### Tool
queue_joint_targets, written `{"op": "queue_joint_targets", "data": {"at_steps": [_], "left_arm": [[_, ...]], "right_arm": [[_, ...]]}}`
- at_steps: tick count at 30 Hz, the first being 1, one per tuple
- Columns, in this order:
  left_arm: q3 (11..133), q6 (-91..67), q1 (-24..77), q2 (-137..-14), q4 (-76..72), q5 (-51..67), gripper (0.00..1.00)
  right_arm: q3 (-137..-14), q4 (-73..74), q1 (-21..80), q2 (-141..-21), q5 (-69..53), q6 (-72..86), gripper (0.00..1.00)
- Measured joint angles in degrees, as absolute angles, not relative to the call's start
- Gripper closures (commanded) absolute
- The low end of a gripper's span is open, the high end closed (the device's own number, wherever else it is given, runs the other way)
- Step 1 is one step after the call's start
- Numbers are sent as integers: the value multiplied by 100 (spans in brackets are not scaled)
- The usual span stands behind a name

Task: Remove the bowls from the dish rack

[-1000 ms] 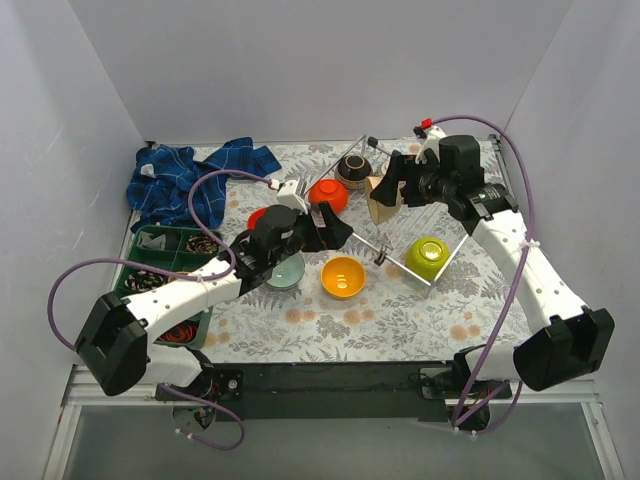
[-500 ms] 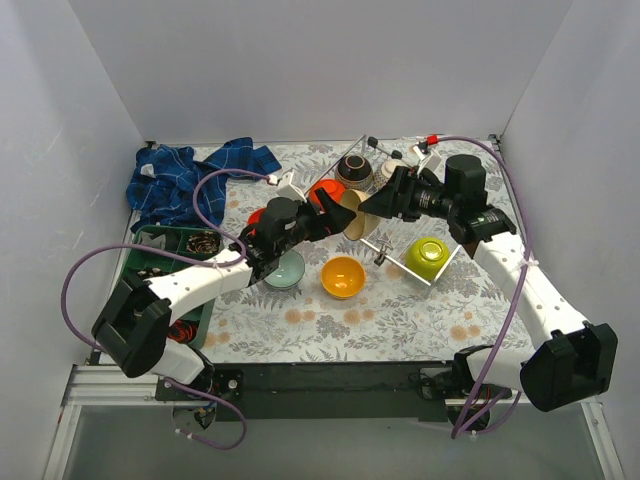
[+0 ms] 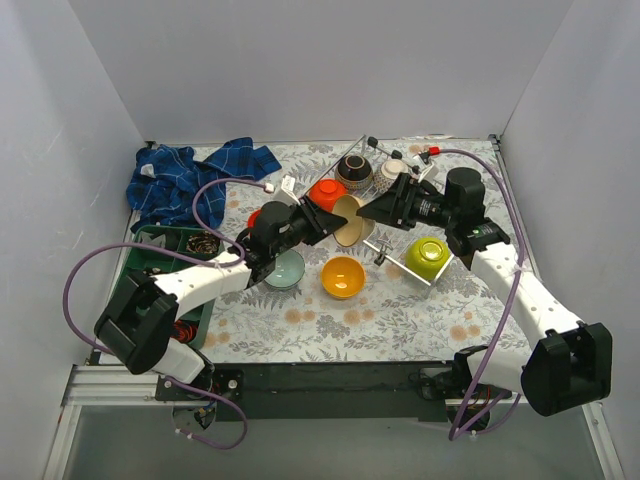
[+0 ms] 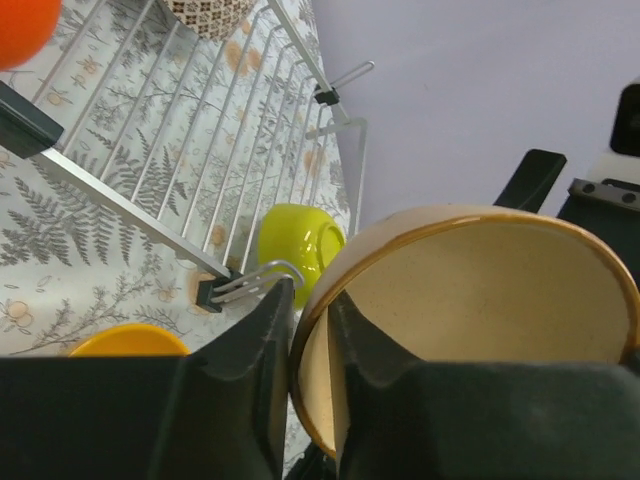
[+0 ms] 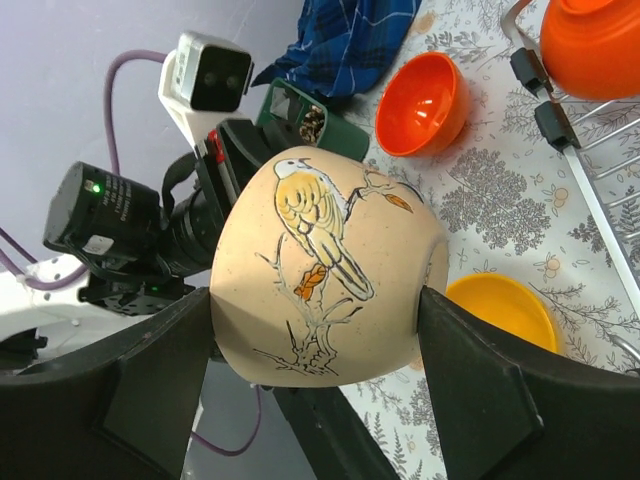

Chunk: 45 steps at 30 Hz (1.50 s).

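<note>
- Beige bowl off the dish rack, in the air just beside it; round, glossy, brown-edged rim, yellow bird on a twig painted on the outside
- Left gripper pinched on the bowl's rim, one finger inside, one outside
- Right gripper clamped across the bowl's outer wall
- Lime green bowl lying in the silver wire rack; yellow-orange bowl upright on the tablecloth, fern-and-flower print
- Plain pale walls on three sides
</note>
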State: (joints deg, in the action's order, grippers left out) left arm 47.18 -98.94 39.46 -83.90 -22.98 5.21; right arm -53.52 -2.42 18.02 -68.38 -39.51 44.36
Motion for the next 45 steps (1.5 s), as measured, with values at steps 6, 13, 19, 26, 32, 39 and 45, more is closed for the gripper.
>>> {"op": "queue_joint_targets", "data": {"at_steps": [6,13,19,26,32,39,45], "left_arm": [[4550,-9758,3933,-8206,-2458,770,100],[4532,-8980,3913,-7507,-1387,392,100],[4598,-8042,3747,-7019,652,-447,100],[4783,-7660,3763,-6475,2689,-537,100],[4873,-7651,3839,-6401,3780,-545,100],[4825,-7745,4189,-6530,4110,-569,100],[4484,-7841,4379,-6672,3946,-698,100]], "right_arm": [[-5334,-390,1688,-6838,-3946,4786,31],[-5251,-482,1754,-6838,-4305,4602,9],[-5374,23,1732,-6908,-4344,3795,8],[-5887,1177,1732,-7207,-3653,2663,8],[-5992,1586,1732,-7264,-3155,2263,8],[-6012,1710,1732,-7400,-2781,2071,8],[-6012,1726,1732,-7491,-2445,1931,8]]}}
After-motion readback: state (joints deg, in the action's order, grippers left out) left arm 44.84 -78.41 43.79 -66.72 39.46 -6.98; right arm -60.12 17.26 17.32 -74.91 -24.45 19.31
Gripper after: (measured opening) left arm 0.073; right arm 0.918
